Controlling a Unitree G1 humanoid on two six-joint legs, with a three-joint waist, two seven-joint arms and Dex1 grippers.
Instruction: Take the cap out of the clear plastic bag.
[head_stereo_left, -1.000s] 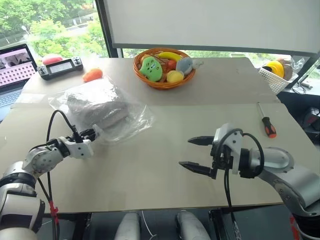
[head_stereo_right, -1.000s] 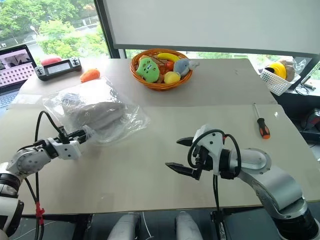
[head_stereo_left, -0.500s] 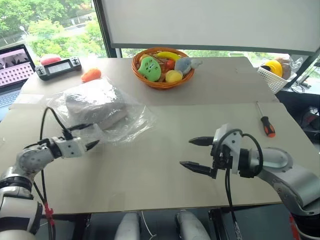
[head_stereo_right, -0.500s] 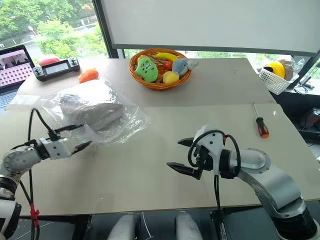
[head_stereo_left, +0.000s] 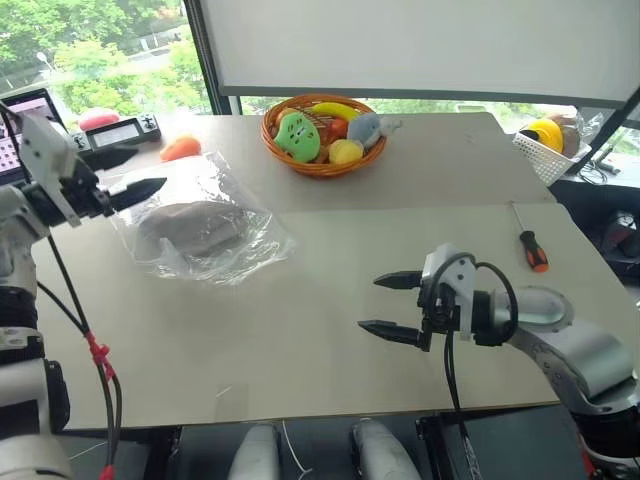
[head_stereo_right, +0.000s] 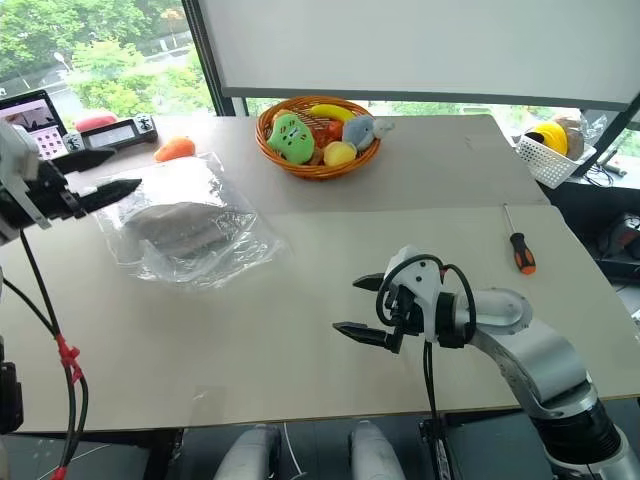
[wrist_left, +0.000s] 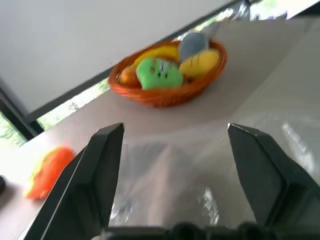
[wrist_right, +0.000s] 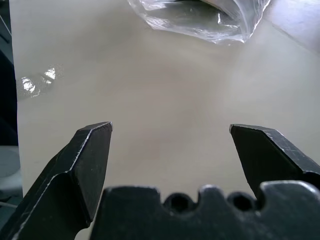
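The cap (head_stereo_left: 192, 226) lies inside the bag (head_stereo_left: 200, 222) on the table's (head_stereo_left: 330, 300) left half; the left gripper (head_stereo_left: 122, 172), fingers apart and empty, hovers just beside it, nearer than the right gripper (head_stereo_left: 390, 305), also spread, well apart.

bag (head_stereo_left: 200, 225): glossy crinkly clear plastic | cap (head_stereo_left: 195, 225): soft cloth | table (head_stereo_left: 300, 300): smooth matt

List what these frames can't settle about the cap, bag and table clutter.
- cap: brim and button lost under the clear plastic bag, both eye views.
- Bag mouth: glare and wrinkles hide which side opens.
- Left wrist view: blurred bag.
- white basket: contents partly hidden by its side.
- laptop: cut off, partly behind the left gripper.
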